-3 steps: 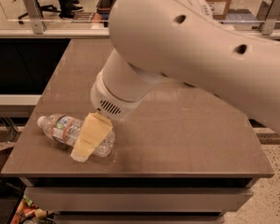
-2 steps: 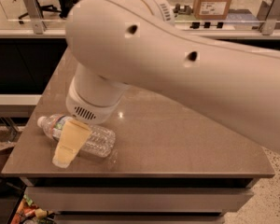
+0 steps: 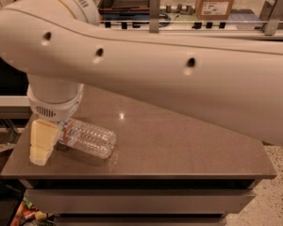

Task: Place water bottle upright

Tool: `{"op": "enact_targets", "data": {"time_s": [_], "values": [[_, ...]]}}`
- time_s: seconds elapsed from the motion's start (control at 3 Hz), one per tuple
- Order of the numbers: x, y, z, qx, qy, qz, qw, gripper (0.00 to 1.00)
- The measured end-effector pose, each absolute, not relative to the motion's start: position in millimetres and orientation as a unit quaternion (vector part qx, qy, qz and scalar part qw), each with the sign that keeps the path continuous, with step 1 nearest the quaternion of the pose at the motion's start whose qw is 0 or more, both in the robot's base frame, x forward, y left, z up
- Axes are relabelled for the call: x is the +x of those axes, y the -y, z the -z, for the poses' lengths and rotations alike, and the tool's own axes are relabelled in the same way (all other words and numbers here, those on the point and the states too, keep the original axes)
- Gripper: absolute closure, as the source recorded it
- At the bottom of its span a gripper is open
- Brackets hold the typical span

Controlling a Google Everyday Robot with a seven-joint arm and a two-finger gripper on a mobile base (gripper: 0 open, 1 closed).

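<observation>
- A big white arm (image 3: 179,74) goes across most of the view, from the right side over to the left.
- The arm has a few small dark holes along its side.
- At the left end the arm turns down into a round white wrist (image 3: 54,102) with little slots in it.
- The gripper (image 3: 41,145) hangs under the wrist, low over the front left corner of the table (image 3: 179,149).
- The part of the gripper that shows is pale yellow and points down, and its tip is a little above the table top.
- I cannot tell if the gripper is apart, together or clamped on something, because most of it is hidden.
- The bottle (image 3: 89,138) is lying on its side on the table, not standing up.
- It is clear, with bumpy ribs all along it.
- Its top end points left and goes behind the yellow part of the gripper, so the cap does not show.
- Its bottom end points right and a bit toward the front edge of the table.
- The bottle is on the left half of the table, near the front.
- The table top is brown and smooth, with a small bright spot of light just behind the bottle.
- Far at the back, a brown box (image 3: 216,1) with a white label sits up high.
- The floor (image 3: 273,197) at the bottom right is pale with specks.
</observation>
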State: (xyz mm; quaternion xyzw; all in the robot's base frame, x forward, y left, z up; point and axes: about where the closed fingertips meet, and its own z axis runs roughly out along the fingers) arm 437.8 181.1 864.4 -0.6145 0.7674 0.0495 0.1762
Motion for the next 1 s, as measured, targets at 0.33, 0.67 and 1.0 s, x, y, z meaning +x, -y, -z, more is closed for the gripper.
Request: {"op": "enact_targets", "data": {"time_s": [0.33,0.67,1.0], "values": [[450,-195,-845,-0.613,-0.775,-0.035,0.151,0.00],[463,-183,-827,-0.591,-0.795,-0.023,0.132,0.00],[476,-156,-821,-0.560,-0.818,-0.011,0.130,0.00]]}}
